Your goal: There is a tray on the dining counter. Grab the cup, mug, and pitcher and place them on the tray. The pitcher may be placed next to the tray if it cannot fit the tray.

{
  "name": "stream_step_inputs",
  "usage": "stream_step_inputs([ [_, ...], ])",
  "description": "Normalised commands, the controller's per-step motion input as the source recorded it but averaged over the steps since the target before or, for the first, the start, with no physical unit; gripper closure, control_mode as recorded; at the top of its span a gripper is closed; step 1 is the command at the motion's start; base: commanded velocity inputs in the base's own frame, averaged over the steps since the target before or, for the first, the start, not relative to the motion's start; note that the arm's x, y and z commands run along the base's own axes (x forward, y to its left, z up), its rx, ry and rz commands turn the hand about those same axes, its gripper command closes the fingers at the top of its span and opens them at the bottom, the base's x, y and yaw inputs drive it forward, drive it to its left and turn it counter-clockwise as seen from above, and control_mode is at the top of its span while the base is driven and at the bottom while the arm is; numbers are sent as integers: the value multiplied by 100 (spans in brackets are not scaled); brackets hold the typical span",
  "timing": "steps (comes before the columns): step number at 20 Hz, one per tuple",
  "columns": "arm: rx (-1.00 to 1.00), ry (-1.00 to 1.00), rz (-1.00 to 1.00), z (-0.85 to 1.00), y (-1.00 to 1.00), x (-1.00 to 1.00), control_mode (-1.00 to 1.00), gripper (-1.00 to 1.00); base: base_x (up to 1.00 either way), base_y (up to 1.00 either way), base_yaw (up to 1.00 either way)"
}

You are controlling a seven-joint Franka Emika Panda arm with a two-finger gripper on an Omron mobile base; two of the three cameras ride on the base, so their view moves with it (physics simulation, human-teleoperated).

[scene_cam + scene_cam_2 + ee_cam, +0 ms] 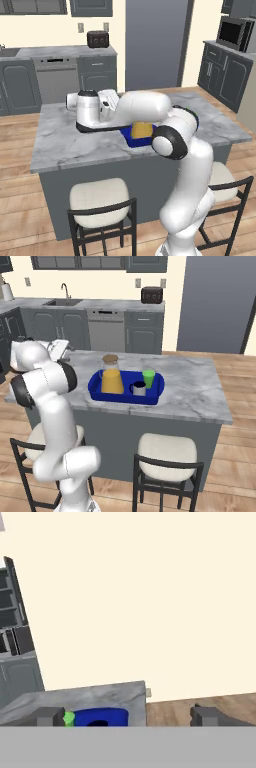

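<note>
The deep royal-blue rectangular tray (152, 397) rests on the grey-veined white marble dining counter (190, 391). All 3 items stand inside it, grouped for transport: the tall clear pitcher of yellow-orange juice (111, 376) at the left, the pale grey-white mug with navy interior (139, 388) in the middle, the bright green tapered cup (148, 378) toward the right. The task appears complete. The white arm is folded, forearm horizontal above the counter. The gripper (129, 716) is released, jaws wide apart, holding nothing.
</note>
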Motion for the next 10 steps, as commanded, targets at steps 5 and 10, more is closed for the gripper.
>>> stream_step_inputs([
  [5,17,-21,3,25,-21,-100,-100,-100,0,0,0],
  [10,26,-16,0,9,-40,-100,-100,-100,0,0,0],
])
